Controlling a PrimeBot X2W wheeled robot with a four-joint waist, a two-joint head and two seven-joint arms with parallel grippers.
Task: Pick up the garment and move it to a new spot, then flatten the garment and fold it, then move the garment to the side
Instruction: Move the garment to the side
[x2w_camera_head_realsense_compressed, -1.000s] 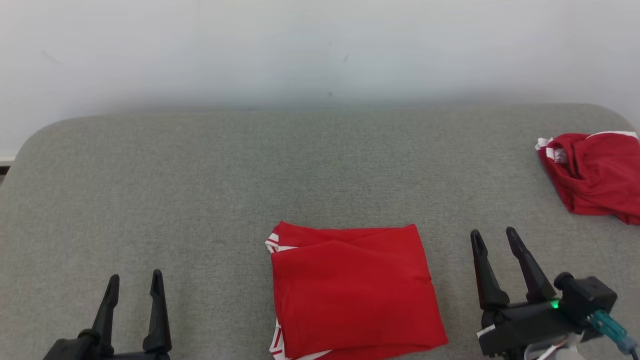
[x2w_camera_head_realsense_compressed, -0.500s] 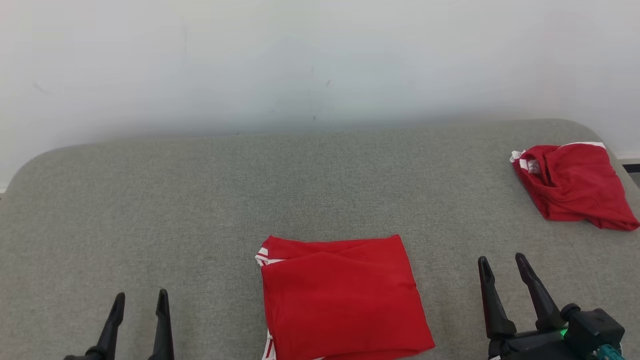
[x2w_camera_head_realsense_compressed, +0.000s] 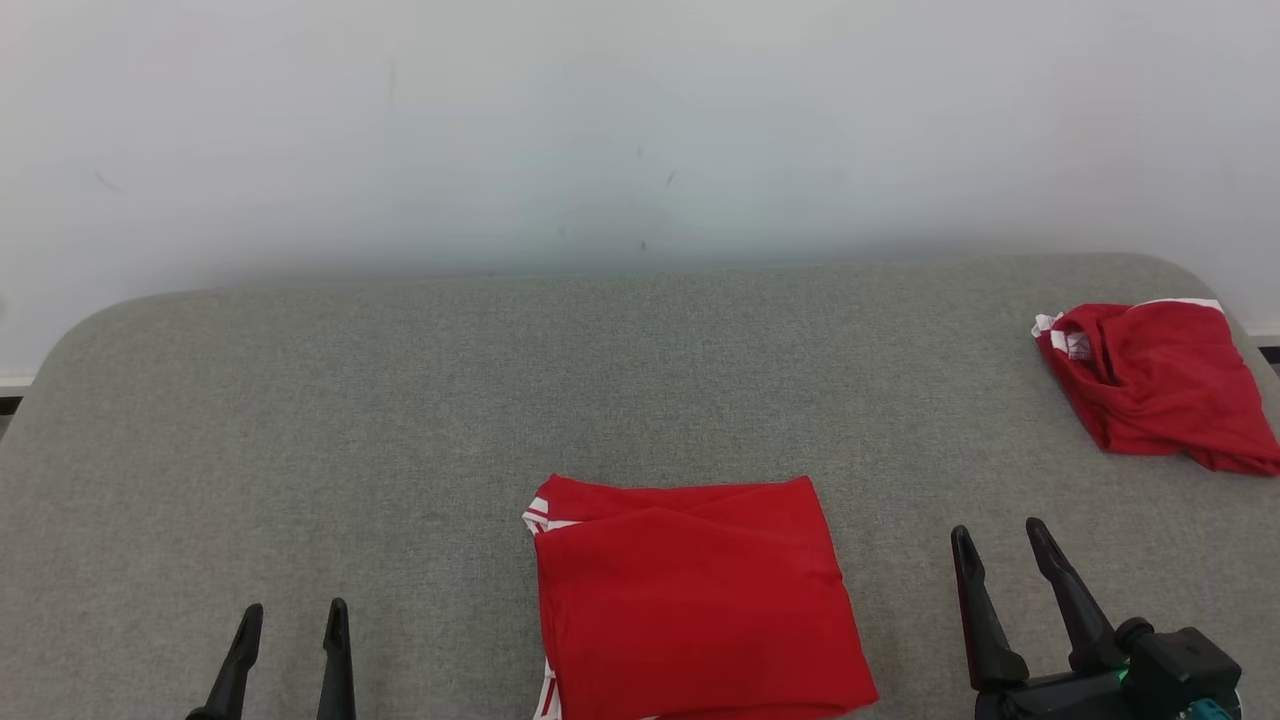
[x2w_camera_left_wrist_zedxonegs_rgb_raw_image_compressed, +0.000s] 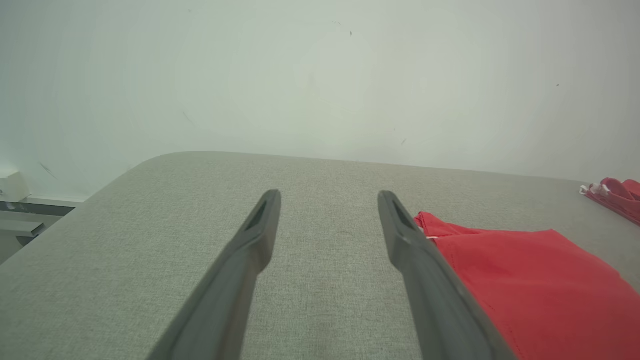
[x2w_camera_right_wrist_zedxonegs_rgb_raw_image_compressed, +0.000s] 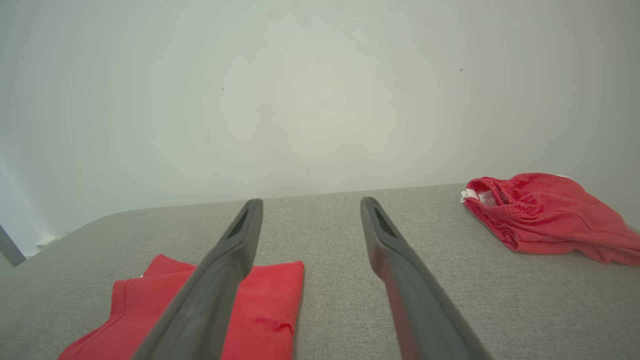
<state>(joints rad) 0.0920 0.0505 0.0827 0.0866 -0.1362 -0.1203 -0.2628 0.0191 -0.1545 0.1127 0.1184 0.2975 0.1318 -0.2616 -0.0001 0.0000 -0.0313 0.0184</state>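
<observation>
Folded garment (x2w_camera_head_realsense_compressed: 700, 600) lies as a neat red rectangle at the near middle of the grey padded surface (x2w_camera_head_realsense_compressed: 400, 400), with nothing touching it.

At the far left, the left gripper (x2w_camera_head_realsense_compressed: 295, 607) has its fingers spread wide and empty, well apart from the cloth's left edge. It sits lower in the head view than a second ago. The whole picture has shifted too, so part of that is the camera moving.

The garment's fold looks unchanged.

To its right, the right gripper (x2w_camera_head_realsense_compressed: 998, 530) is also wide and empty, and it has dropped back from the cloth's right edge.

At the far right, a crumpled red garment (x2w_camera_head_realsense_compressed: 1160, 385) lies untouched.

Folding appears done. With both arms drawn back, what probably remains is moving the folded piece aside.
</observation>
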